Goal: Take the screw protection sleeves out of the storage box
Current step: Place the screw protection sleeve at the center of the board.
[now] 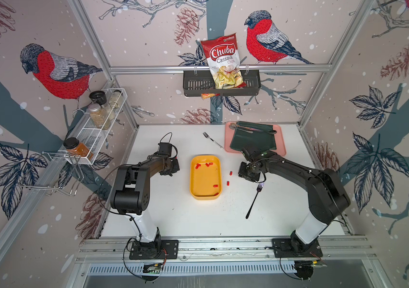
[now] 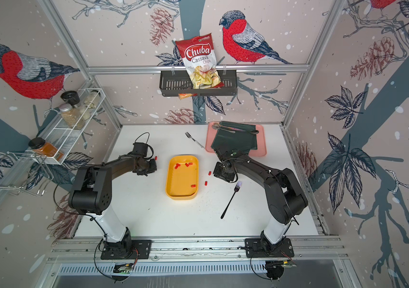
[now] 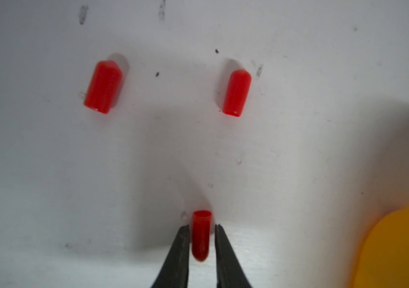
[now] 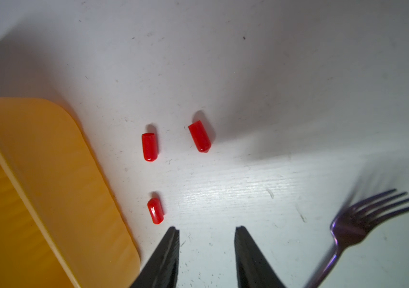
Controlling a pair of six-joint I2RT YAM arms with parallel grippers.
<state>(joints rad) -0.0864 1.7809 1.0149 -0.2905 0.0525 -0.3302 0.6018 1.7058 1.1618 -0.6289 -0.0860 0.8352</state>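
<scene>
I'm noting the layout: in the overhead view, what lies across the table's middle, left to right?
Lone red cap → yellow box → pair of red caps → black fork.

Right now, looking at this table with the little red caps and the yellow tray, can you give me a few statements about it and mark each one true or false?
1. The right gripper is open and holds nothing. True.
2. The yellow storage box is empty. False: several red sleeves lie in it.
3. A dark fork lies on the table beside the right gripper. True.
4. The chips bag lies flat on the table. False: it stands in the black basket on the back wall.
5. One red sleeve sits between the fingertips of the left gripper, outside the box. True.
</scene>
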